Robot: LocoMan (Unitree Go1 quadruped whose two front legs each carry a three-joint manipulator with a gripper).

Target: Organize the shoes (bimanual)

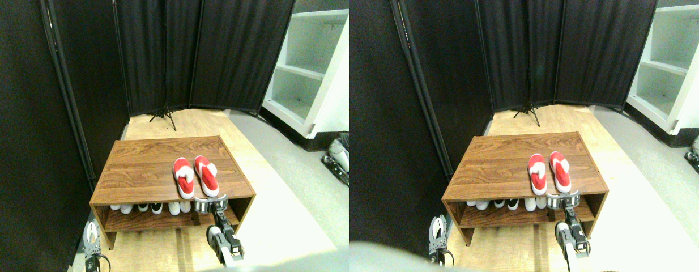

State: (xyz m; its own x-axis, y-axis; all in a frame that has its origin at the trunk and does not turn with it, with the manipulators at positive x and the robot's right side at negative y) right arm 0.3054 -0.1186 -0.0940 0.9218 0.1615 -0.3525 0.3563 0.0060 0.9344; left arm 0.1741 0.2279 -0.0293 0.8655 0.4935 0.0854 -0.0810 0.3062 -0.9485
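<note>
- Two red shoes are sitting side by side on top of a wooden rack (134,170), towards its right front part: the left shoe (183,177) and the right shoe (206,175).
- Both shoes are lying upright on their soles, close together but not clearly touching, and each is showing white on top and along its sole edge.
- The right gripper (210,202) is hanging at the rack's front edge, just below the near end of the right shoe; its silvery jaws are standing apart and are holding nothing.
- Whether the jaws are touching the shoe or the rack edge I cannot tell.
- The left gripper (91,233) is sitting low by the rack's front left corner, well apart from the shoes; how far open it is I cannot tell.
- A row of white and black shoes (151,207) is showing its toes on the shelf under the top board.
- Black screens (213,51) are standing behind the rack, and a white shelf unit (310,68) is standing to the right.
</note>
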